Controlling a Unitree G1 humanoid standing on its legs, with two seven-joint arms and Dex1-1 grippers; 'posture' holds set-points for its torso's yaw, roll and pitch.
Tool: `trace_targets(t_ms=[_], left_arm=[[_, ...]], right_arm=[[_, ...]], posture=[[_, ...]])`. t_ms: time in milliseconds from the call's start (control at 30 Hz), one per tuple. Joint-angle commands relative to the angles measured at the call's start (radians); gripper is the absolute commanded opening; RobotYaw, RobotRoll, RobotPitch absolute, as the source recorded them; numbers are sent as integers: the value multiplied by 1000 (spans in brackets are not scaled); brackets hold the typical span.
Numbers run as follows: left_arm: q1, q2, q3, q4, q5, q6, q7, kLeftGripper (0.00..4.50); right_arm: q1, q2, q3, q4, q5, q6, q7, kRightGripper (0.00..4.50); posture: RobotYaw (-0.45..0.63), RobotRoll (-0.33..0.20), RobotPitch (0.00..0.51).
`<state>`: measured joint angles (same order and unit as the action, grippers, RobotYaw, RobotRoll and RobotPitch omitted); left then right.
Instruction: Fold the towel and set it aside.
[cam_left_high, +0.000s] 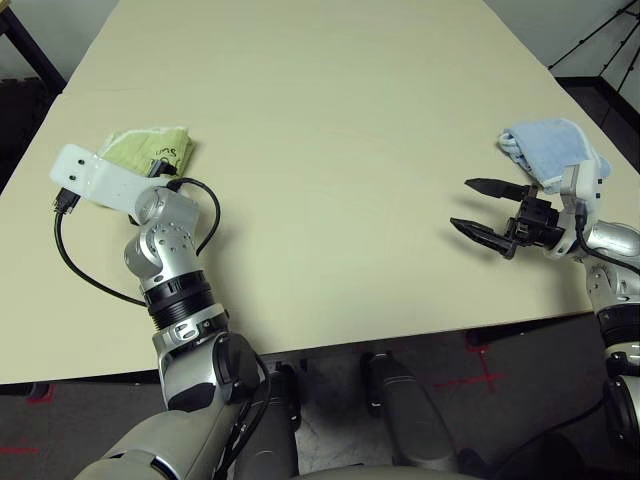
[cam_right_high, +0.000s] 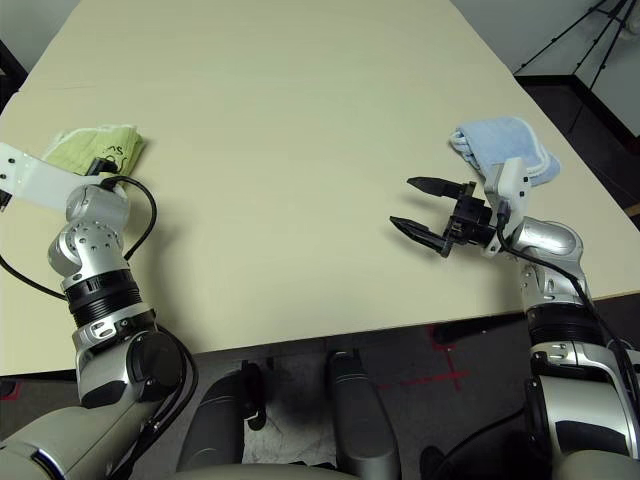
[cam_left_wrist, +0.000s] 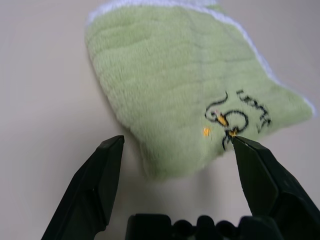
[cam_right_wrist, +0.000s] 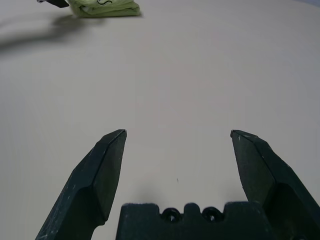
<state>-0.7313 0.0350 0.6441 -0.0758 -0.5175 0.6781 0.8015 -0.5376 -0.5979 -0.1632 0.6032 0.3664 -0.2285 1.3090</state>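
Observation:
The towel (cam_left_high: 150, 150) is a light-green terry cloth with white edging and a dark scribbled mark, lying folded at the table's left side. My left gripper (cam_left_wrist: 177, 139) is open just at the towel's near corner; the fingers straddle that corner without pinching it. In the head views the white wrist bracket (cam_left_high: 95, 178) covers those fingers. My right gripper (cam_left_high: 460, 203) hovers open over bare table at the right, far from the towel, with nothing between its fingers. The right wrist view shows the towel (cam_right_wrist: 102, 7) small in the distance.
A folded light-blue cloth (cam_left_high: 550, 150) lies near the table's right edge, just behind my right wrist. The pale table (cam_left_high: 330, 150) stretches wide between the two arms. A black cable (cam_left_high: 70, 250) loops beside my left forearm.

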Motion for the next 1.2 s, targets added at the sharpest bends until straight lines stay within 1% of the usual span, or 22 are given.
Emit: trace_targets(t_ms=[33, 100, 167, 300, 367, 467, 567, 633, 800, 900, 1100, 1200], left_arm=[[21, -29, -8, -100, -39, 108, 37, 4468], [19, -39, -29, -142, -70, 182, 20, 4468], [19, -30, -52, -163, -73, 220, -6, 4468], [13, 106, -182, -87, -30, 235, -211, 4468], [16, 148, -220, -54, -14, 230, -276, 4468], [40, 227, -314, -3, 42, 188, -412, 4468], [72, 298, -421, 52, 115, 100, -565, 4468], [92, 336, -490, 89, 176, 11, -654, 4468], [121, 395, -608, 202, 331, -210, -792, 4468], [104, 406, -617, 306, 392, -315, -822, 4468], [48, 418, -614, 480, 471, -458, -859, 4468], [21, 430, -606, 547, 515, -537, -841, 4468]], right_arm=[[-2, -1, 13, 28, -13, -14, 10, 4500], [-8, 2, 14, 35, -15, -17, 13, 4500], [-12, 3, 15, 40, -16, -20, 14, 4500], [-17, 6, 14, 47, -16, -24, 15, 4500], [-18, 6, 14, 48, -17, -24, 14, 4500], [-14, 3, 11, 41, -15, -23, 13, 4500], [-11, 2, 8, 36, -14, -23, 8, 4500], [-8, 4, 7, 31, -12, -21, 5, 4500], [6, 9, 8, 12, -9, -16, -2, 4500], [12, 9, 8, 3, -7, -13, -6, 4500], [22, 4, 5, -10, -5, -7, -9, 4500], [24, 3, 4, -16, -5, -3, -12, 4500]], posture=[[-178, 0, 203], [-178, 0, 203], [-178, 0, 203], [-170, 0, 197], [-173, 0, 195], [-181, 0, 192], [-184, 0, 190], [-193, 0, 186], [-203, 0, 184], [-209, 0, 183], [-214, 0, 185], [-220, 0, 187]])
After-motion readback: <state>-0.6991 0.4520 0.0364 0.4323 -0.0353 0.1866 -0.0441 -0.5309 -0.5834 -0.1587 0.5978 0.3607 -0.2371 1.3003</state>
